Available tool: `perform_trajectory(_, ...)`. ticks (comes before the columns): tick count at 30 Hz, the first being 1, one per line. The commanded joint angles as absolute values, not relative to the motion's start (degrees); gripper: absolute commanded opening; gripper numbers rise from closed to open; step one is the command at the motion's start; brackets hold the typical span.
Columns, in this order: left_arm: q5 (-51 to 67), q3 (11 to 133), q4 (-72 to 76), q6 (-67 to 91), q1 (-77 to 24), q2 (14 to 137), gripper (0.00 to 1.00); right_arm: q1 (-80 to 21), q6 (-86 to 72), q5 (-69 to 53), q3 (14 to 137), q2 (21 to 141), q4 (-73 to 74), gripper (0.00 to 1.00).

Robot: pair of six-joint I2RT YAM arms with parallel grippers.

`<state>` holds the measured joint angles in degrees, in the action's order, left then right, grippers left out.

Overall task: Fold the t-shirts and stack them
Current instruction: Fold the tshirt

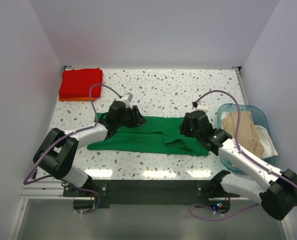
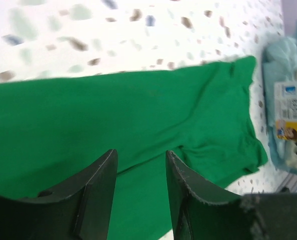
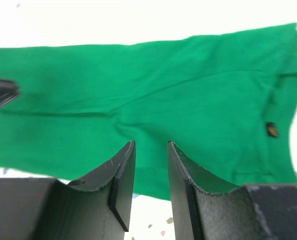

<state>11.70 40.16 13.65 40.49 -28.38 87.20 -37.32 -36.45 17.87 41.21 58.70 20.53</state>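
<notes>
We are watching the green t-shirt (image 1: 148, 134) lying flat on the speckled table (image 1: 178, 90), spreading as a long band from left to right across the middle, with creases running along it and a doubled-over part at its right end. Our left gripper (image 1: 134, 120) is hovering over the band's middle. In the left wrist view its fingers (image 2: 101, 185) are standing apart, with green cloth showing in the gap and nothing pinched between them. Our right gripper (image 1: 185, 128) is hanging over the band's right end. In the right wrist view its fingers (image 3: 121, 175) are also standing apart, with the shirt's near edge and a strip of bare table showing between them, so they are gripping nothing. That view is also showing a small dark label (image 3: 272, 130) on the cloth near its right end. At the far left corner of the table the red t-shirt (image 1: 80, 82) is sitting folded, resting on top of the orange t-shirt (image 1: 71, 99), of which only the near edge is peeking out. At the right edge the translucent blue basket (image 1: 257, 111) is holding the beige t-shirt (image 1: 241, 130), crumpled, and the white t-shirt (image 1: 266, 137), which is spilling over the rim beside it.
</notes>
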Motion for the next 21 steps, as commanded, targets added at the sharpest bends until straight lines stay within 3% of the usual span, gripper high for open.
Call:
perform_trajectory(1, 12.39, 47.53, 14.42, 35.96, -34.44, 88.59, 0.48, -33.06, -37.0, 17.59, 40.52, 59.94, 23.56, 0.35)
perform_trajectory(5, 10.28, 51.85, 12.48, 35.16, -40.07, 92.37, 0.48, -32.43, -36.56, 15.56, 38.94, 63.01, 21.36, 0.35)
perform_trajectory(9, 10.37, 54.05, 12.39, 35.6, -42.71, 96.14, 0.48, -32.52, -36.47, 12.05, 35.88, 66.09, 18.38, 0.27)
perform_trajectory(21, 11.6, 59.23, 12.04, 34.54, -46.67, 102.39, 0.48, -35.07, -38.58, 8.96, 26.99, 62.31, 16.26, 0.23)
